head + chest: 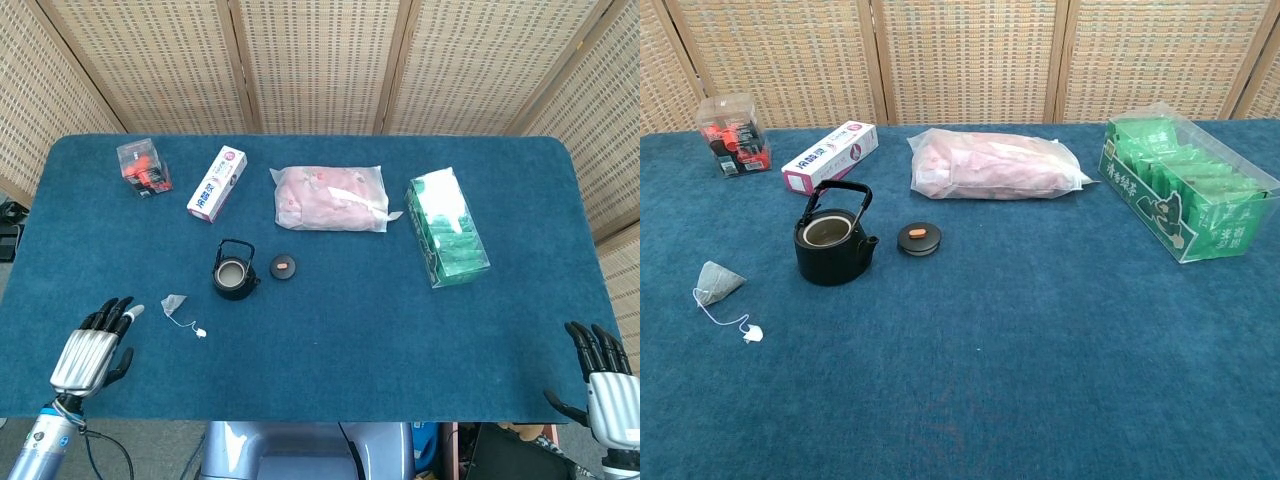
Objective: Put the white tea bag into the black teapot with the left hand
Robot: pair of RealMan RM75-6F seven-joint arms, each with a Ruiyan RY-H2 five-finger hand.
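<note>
1. We see one table (330, 340) under blue cloth; everything stands on it.
2. One clear box of green packets (1185, 190) lies at the right; it bears printing, but we cannot read it.
3. One pink bag (995, 165) lies at the middle back; no writing we can make out.
4. One white carton (830, 157) with pink ends lies left of the bag; its characters are too small to read.
5. One left hand (93, 347) hovers over the near left edge, fingers spread and holding nothing, near the tea bag but apart from it; one right hand (608, 385) sits at the near right corner, fingers likewise apart and empty.
6. One teapot (834, 240), black, stands upright and uncovered, handle raised.
7. One clear box (732, 133) with red and black contents sits at the back left.
8. One tea bag (718, 280), white, lies on the cloth left of the teapot, well apart from it; its string runs to a small tag.
9. One lid (919, 239) with an orange knob lies just right of the teapot.
</note>
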